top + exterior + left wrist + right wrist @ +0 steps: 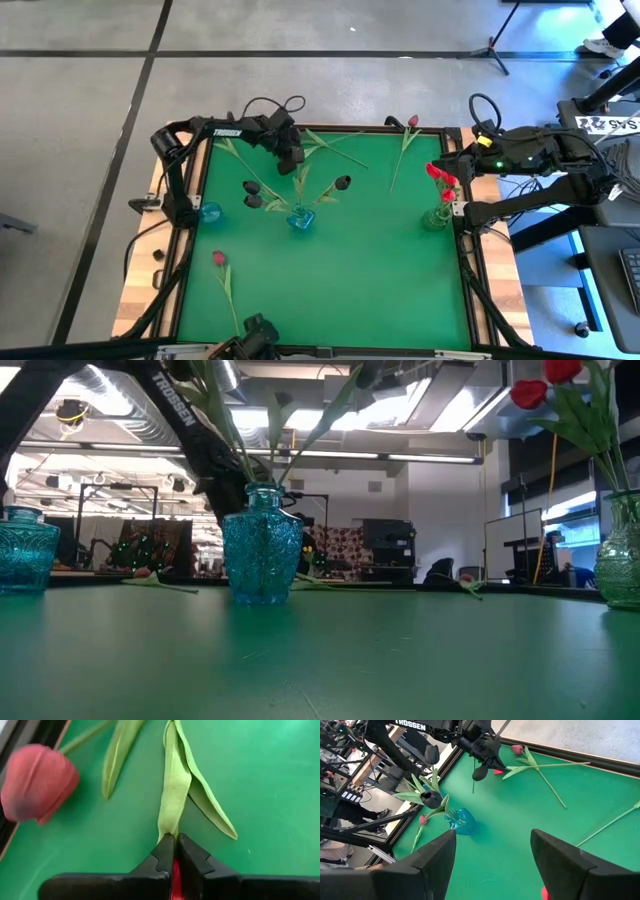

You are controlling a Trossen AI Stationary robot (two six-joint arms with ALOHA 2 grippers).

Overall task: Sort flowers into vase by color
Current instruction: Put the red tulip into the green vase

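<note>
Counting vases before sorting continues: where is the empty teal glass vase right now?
In the high view the empty teal glass vase stands at the green mat's left edge, beside the left arm's base, left of the blue vase holding dark tulips.

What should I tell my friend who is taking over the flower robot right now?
Left gripper: jaws shut on a green leaf of a tulip lying at the far edge, next to a loose pink tulip.
Right gripper: jaws open, holding nothing, beside the green vase.
Done: red tulips in the green vase, dark tulips in the middle blue vase.
Left: the gripped tulip, the pink one, a tulip at far right, one near the front. The left blue vase holds nothing.
</note>
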